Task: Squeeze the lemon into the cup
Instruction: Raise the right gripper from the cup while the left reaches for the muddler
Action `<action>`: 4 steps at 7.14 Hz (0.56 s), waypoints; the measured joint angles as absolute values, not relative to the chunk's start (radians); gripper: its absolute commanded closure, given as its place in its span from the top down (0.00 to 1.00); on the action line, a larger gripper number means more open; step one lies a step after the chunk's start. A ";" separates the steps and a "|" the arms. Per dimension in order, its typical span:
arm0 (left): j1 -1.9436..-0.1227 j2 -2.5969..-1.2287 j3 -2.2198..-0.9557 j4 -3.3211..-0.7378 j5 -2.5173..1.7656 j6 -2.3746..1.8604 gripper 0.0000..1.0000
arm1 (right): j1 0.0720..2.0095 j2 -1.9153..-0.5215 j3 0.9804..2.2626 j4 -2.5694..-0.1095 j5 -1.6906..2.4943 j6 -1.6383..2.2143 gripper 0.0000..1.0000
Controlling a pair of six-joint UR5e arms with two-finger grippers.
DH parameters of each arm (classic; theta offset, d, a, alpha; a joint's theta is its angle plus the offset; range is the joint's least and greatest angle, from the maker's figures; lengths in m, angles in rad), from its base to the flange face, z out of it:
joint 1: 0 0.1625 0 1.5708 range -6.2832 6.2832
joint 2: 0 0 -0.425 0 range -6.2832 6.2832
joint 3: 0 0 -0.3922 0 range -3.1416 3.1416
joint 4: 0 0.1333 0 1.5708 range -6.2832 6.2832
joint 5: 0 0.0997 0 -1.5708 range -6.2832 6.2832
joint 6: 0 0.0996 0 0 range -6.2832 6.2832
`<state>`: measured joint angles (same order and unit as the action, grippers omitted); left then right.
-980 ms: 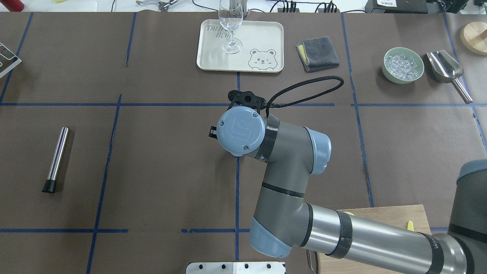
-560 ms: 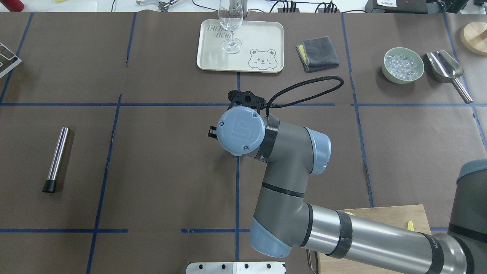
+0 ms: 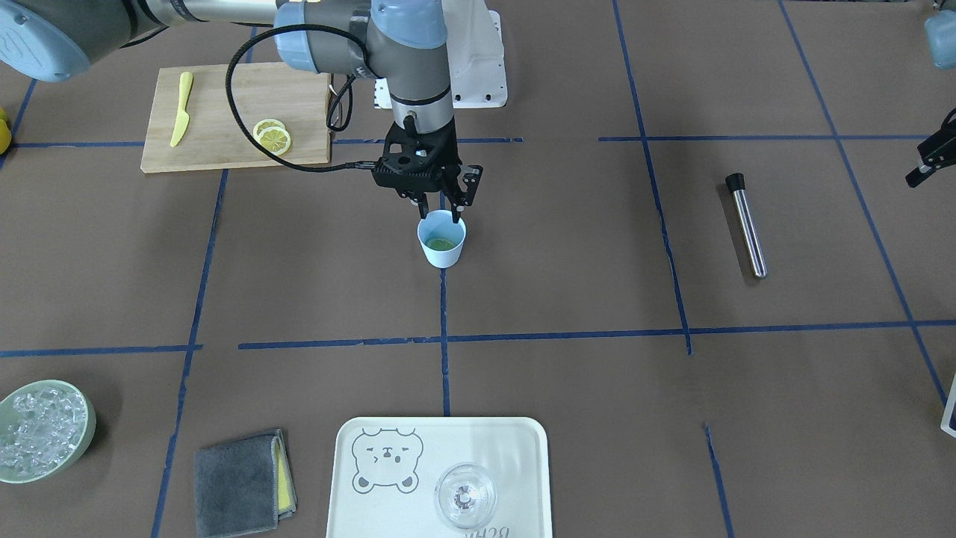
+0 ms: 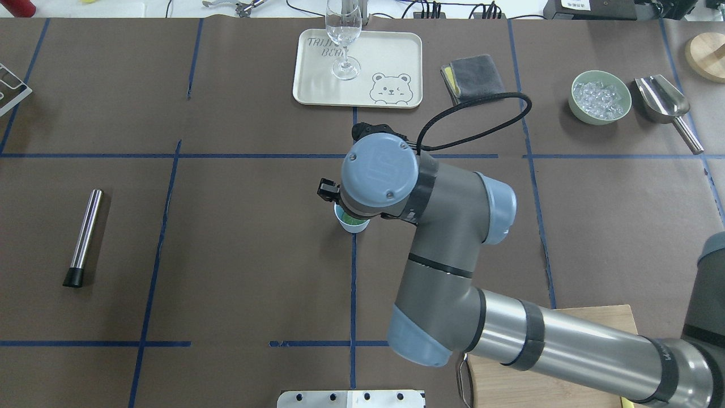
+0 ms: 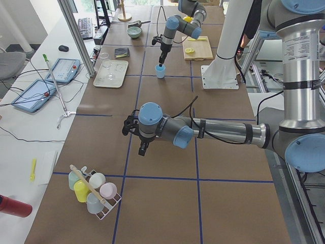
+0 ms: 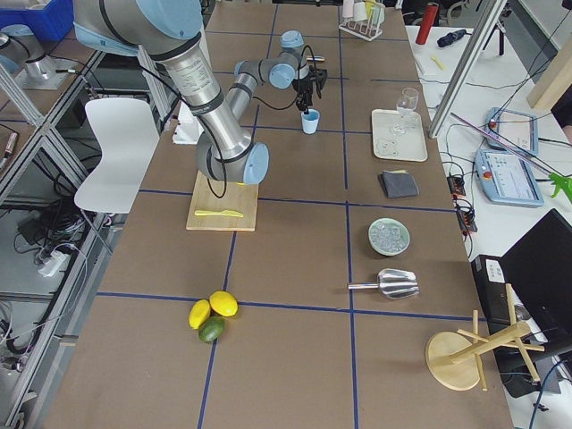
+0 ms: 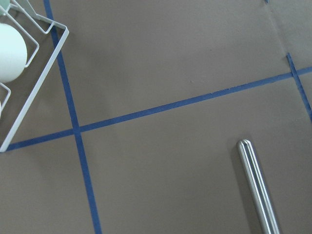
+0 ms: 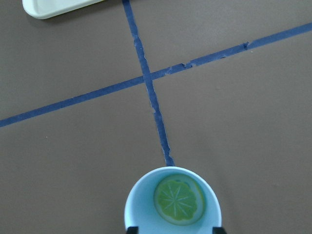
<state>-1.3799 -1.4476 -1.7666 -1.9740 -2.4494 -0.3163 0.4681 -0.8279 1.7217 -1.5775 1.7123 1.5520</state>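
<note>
The light-blue cup [image 3: 441, 250] stands at the table's middle on a blue tape line. A lemon slice [image 8: 179, 200] lies flat inside the cup, and it also shows in the front view [image 3: 441, 243]. My right gripper [image 3: 440, 212] hangs straight above the cup, open and empty, its fingertips [image 8: 131, 229] just over the rim on either side. In the overhead view the wrist hides most of the cup [image 4: 353, 224]. Two more lemon slices [image 3: 272, 137] lie on the wooden board [image 3: 224, 153]. My left gripper [image 3: 928, 158] is far off over bare table, empty; I cannot tell whether it is open or closed.
A yellow knife [image 3: 180, 108] lies on the board. A steel rod [image 3: 747, 224] lies toward my left. A tray [image 3: 515, 441] with a clear glass [image 3: 465, 495], a grey cloth [image 3: 240, 482] and a bowl of ice [image 3: 41, 430] stand along the far edge. A wire cup rack [image 7: 34, 58] is near my left gripper.
My right wrist has shifted right and toward the far side. The cup with the slice in it, hidden under the wrist before, now shows.
</note>
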 measured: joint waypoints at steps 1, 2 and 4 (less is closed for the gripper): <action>-1.304 -1.472 -1.760 -1.995 -2.423 -0.461 1.00 | 0.518 -0.913 1.814 -1.580 1.780 1.503 0.75; -1.224 -1.500 -1.755 -2.005 -2.369 -0.576 1.00 | 0.575 -1.012 1.908 -1.581 1.850 1.427 1.00; -1.090 -1.544 -1.722 -2.014 -2.294 -0.690 1.00 | 0.660 -1.202 2.051 -1.578 1.926 1.292 1.00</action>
